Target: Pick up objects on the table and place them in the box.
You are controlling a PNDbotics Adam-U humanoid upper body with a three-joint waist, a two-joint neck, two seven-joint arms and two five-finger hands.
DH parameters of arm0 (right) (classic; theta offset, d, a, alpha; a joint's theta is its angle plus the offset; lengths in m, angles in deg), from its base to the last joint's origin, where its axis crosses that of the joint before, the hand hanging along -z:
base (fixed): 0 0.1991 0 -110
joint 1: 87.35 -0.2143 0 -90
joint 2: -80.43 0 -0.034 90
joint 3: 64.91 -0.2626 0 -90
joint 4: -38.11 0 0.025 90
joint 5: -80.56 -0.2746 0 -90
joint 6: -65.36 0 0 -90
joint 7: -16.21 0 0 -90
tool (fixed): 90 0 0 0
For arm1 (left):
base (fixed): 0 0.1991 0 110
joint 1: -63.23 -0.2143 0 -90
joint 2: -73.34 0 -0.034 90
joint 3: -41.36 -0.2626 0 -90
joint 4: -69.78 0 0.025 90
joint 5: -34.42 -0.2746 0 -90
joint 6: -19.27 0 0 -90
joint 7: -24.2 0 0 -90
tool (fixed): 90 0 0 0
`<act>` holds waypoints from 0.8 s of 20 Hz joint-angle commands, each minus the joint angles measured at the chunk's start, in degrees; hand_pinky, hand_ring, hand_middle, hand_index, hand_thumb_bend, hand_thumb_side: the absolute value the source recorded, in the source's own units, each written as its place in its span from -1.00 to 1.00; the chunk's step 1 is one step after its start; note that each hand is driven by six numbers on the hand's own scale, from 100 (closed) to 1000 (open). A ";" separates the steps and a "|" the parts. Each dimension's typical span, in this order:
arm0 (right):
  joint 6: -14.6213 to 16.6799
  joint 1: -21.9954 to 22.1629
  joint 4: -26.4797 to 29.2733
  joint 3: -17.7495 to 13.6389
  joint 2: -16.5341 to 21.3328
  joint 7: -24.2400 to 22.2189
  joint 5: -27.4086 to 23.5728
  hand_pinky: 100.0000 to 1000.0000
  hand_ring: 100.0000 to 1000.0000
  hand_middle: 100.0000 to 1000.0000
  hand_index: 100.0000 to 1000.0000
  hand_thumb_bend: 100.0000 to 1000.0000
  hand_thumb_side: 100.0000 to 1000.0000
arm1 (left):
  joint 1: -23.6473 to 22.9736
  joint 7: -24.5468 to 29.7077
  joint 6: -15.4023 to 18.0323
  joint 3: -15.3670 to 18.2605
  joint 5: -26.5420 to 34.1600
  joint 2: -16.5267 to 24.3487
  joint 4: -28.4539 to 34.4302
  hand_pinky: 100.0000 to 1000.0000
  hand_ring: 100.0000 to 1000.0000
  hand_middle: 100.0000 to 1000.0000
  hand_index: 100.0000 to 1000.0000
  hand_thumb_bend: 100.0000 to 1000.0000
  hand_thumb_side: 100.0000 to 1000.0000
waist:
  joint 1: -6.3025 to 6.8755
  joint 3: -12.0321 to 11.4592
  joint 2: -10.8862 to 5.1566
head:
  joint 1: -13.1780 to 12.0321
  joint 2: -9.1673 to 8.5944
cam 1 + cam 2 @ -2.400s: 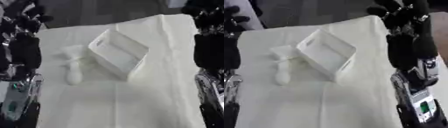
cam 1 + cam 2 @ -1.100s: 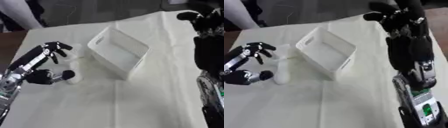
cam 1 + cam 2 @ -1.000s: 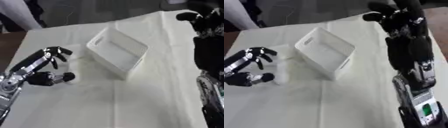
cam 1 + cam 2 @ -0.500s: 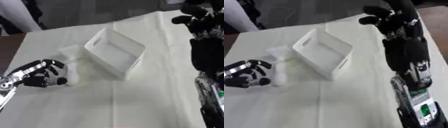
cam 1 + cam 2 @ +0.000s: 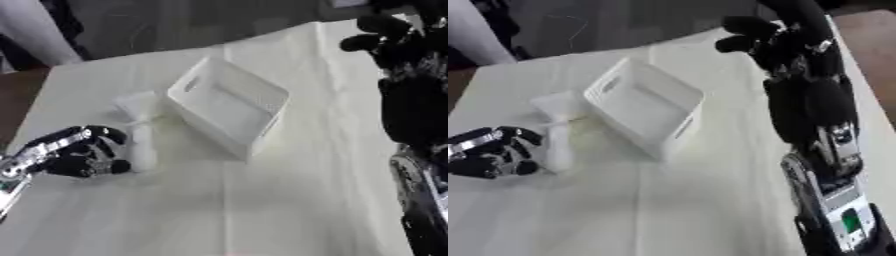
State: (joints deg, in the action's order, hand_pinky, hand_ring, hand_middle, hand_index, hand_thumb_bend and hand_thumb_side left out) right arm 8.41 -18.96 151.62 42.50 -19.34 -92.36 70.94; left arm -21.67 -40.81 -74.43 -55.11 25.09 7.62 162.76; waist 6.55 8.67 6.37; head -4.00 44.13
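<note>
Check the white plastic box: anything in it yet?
Empty. The white plastic box shows only its bare white inside; the white objects lie on the tablecloth beside it, by the left robot hand.

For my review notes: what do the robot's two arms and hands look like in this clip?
The left hand has black fingers, and its forearm is silver-grey metal. The right hand is black with bulky rounded fingers. The right forearm is mostly silver-grey metal; lower down it carries a silver-grey panel with a small green marking.
</note>
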 commanded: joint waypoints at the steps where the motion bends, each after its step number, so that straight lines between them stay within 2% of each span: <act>1: 0.01 -0.43 1.09 0.14 0.56 -0.39 -0.37 0.47 0.65 0.86 0.99 -1.00 0.80 | 1.42 0.40 -0.66 0.30 -2.58 2.84 0.30 -0.39 -0.01 0.15 0.54 0.67 0.62 | -0.06 -0.01 -0.70 | 0.34 -0.01; 2: -0.02 -0.39 1.09 0.14 0.57 -0.43 -0.40 0.47 0.65 0.86 0.99 -1.00 0.80 | 1.91 0.16 -1.12 0.36 -3.86 3.04 0.33 -0.39 -0.01 0.15 0.54 0.67 0.62 | -0.08 -0.03 -0.71 | 0.38 -0.01; 3: -0.03 -0.36 1.09 0.15 0.59 -0.47 -0.42 0.47 0.65 0.86 0.99 -1.00 0.80 | 2.31 -0.06 -1.50 0.30 -4.89 3.33 0.37 -0.50 -0.11 0.04 0.48 0.61 0.78 | -0.07 -0.05 -0.71 | 0.41 -0.01; 4: -0.06 -0.30 1.09 0.16 0.64 -0.52 -0.42 0.47 0.65 0.86 0.99 -1.00 0.80 | 2.81 -0.29 -1.98 0.12 -5.72 4.09 0.29 -0.51 -0.11 0.03 0.48 0.61 0.79 | -0.05 -0.10 -0.75 | 0.46 -0.01; 6: -0.14 -0.11 1.09 0.20 0.74 -0.60 -0.43 0.47 0.65 0.86 0.99 -1.00 0.80 | 3.83 -0.58 -2.94 -0.50 -6.67 5.92 -0.29 -0.62 -0.18 -0.01 0.46 0.82 0.88 | 0.13 -0.23 -0.87 | 0.49 -0.01; 7: -0.19 0.01 1.09 0.22 0.78 -0.64 -0.42 0.47 0.65 0.85 0.99 -1.00 0.80 | 4.38 -0.51 -3.33 -0.89 -6.83 6.76 -0.76 -0.66 -0.22 -0.04 0.44 1.00 0.96 | 0.23 -0.30 -0.92 | 0.49 -0.01; 9: -0.32 0.28 1.09 0.20 0.83 -0.69 -0.39 0.47 0.65 0.85 0.99 -1.00 0.80 | 5.83 0.58 -3.63 -1.68 -7.96 7.98 -1.82 -0.84 -0.39 -0.17 0.36 1.00 1.00 | 0.40 -0.49 -1.02 | 0.53 -0.01; 10: -0.39 0.45 1.09 0.15 0.83 -0.68 -0.37 0.47 0.65 0.85 0.99 -1.00 0.80 | 7.12 1.22 -3.58 -1.75 -10.53 8.42 -2.20 -0.82 -0.37 -0.15 0.38 1.00 1.00 | 0.45 -0.66 -1.08 | 0.57 -0.01; 11: -0.43 0.54 1.09 0.10 0.83 -0.66 -0.34 0.47 0.65 0.85 1.00 -1.00 0.81 | 8.02 1.83 -3.34 -1.75 -13.19 8.43 -2.43 -1.00 -0.56 -0.34 0.15 1.00 1.00 | 0.47 -0.78 -1.11 | 0.62 -0.01; 12: -0.47 0.68 1.09 0.04 0.84 -0.63 -0.30 0.46 0.65 0.85 1.00 -1.00 0.81 | 9.45 2.35 -3.10 -1.44 -18.38 8.55 -2.35 -1.00 -0.61 -0.41 0.06 1.00 1.00 | 0.48 -0.99 -1.15 | 0.71 -0.01; 14: -0.55 0.98 1.09 -0.12 0.85 -0.52 -0.19 0.46 0.65 0.85 1.00 -1.00 0.80 | 12.22 4.00 -2.33 -0.50 -32.85 7.78 -1.91 -1.00 -0.65 -0.44 -0.01 1.00 1.00 | 0.52 -1.49 -1.25 | 1.07 -0.01; 16: -0.63 1.22 1.09 -0.21 0.84 -0.43 -0.08 0.46 0.65 0.84 1.00 -1.00 0.80 | 14.23 6.19 -1.19 0.35 -46.10 5.63 -1.78 -1.00 -0.70 -0.48 -0.07 1.00 1.00 | 0.62 -1.92 -1.34 | 1.37 -0.01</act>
State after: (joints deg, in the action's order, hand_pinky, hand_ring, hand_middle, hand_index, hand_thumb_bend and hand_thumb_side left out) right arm 7.98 -17.42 151.62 42.66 -18.95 -92.88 70.94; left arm -8.37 -35.77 -76.13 -56.13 -13.53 12.53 160.32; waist 7.27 6.81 6.00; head -3.24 44.13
